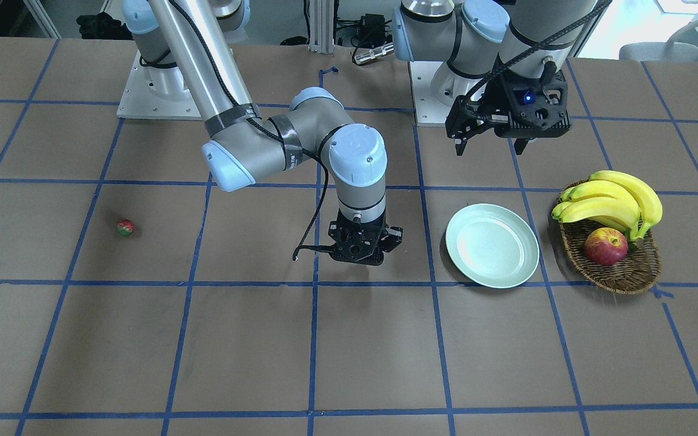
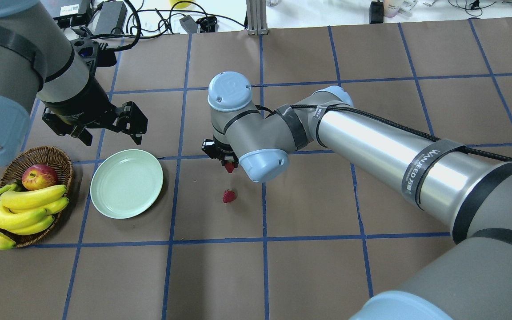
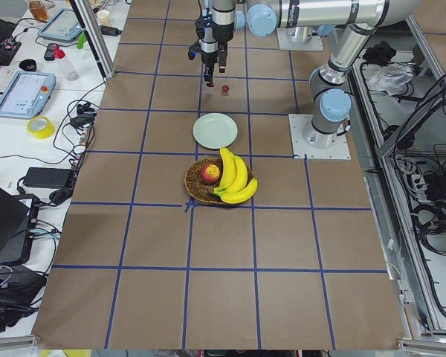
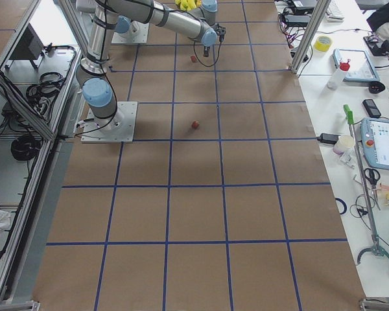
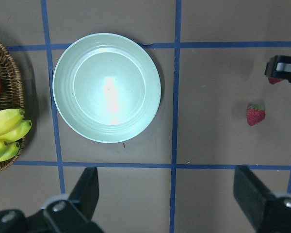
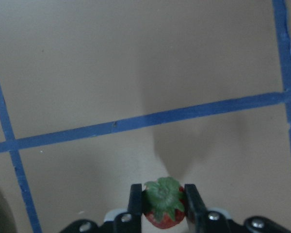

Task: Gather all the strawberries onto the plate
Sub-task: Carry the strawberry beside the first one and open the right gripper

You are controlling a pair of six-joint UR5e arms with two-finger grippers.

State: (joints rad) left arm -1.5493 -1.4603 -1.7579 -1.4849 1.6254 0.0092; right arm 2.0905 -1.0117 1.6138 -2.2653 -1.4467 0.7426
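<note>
My right gripper [image 6: 164, 196] is shut on a strawberry [image 6: 163, 209], green top showing, and holds it above the table right of the plate in the overhead view [image 2: 226, 163]. A second strawberry [image 2: 228, 195] lies on the table just below it, also seen from the left wrist [image 5: 255, 114]. A third strawberry [image 1: 125, 227] lies far off on the right arm's side. The mint-green plate [image 2: 126, 183] is empty. My left gripper [image 2: 109, 131] is open and empty, hovering above the table beside the plate [image 5: 106, 87].
A brown wicker basket [image 2: 62, 156] with bananas [image 2: 16, 209] and a red-yellow apple [image 2: 39, 176] stands right beside the plate, on the side away from the right gripper. Blue tape lines grid the brown table.
</note>
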